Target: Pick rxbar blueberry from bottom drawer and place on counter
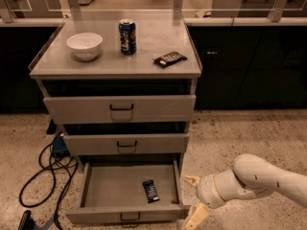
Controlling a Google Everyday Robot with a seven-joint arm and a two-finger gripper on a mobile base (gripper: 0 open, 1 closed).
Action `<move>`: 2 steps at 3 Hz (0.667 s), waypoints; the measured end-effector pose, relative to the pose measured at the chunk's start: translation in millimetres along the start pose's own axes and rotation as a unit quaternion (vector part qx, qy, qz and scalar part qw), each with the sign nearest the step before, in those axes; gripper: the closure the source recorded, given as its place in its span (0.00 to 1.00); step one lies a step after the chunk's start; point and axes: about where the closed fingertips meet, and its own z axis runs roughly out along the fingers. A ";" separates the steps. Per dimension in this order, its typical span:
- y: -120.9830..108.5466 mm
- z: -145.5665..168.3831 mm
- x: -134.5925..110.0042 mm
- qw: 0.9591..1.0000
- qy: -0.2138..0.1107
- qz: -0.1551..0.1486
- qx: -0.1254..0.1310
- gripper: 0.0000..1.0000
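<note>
Progress stands at the opening stage, judged from how things lie. The wide shallow grey bottom drawer (96,216) with the small black wire handle is pulled out, so the way in is already made. The small flat snack bar in a dark blue-black wrapper with rows of white print, the rxbar blueberry (150,190), lies flat on the drawer floor, right of the middle and near the front wall, with nothing touching it.

The robot's white arm (259,176) reaches in from the lower right. Its two-finger gripper (193,199) hangs just outside the drawer's right front corner, beside the drawer, not over it. The pale fingers (195,216) are spread wide apart with nothing between them, so the gripper carries no load.

The flat pale grey counter (144,56) on top of the cabinet holds a white ceramic bowl (85,45) at the left, a dark blue drinks can (127,36) standing upright in the middle, and a black bar with bold white stripes (170,58) at the right; that bar is the lookalike, not the one wanted. Bare surface lies between these things and along the front edge.

Everything that counts is left to do: bringing the gripper over the drawer, lowering it onto the bar, closing on it, lifting it clear of the drawer walls, and setting it on the counter.
</note>
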 end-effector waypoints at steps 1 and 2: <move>-15.1 -9.1 4.7 0.999 0.012 0.028 0.022 0.00; -46.3 -25.1 24.8 0.994 -0.007 0.107 0.026 0.00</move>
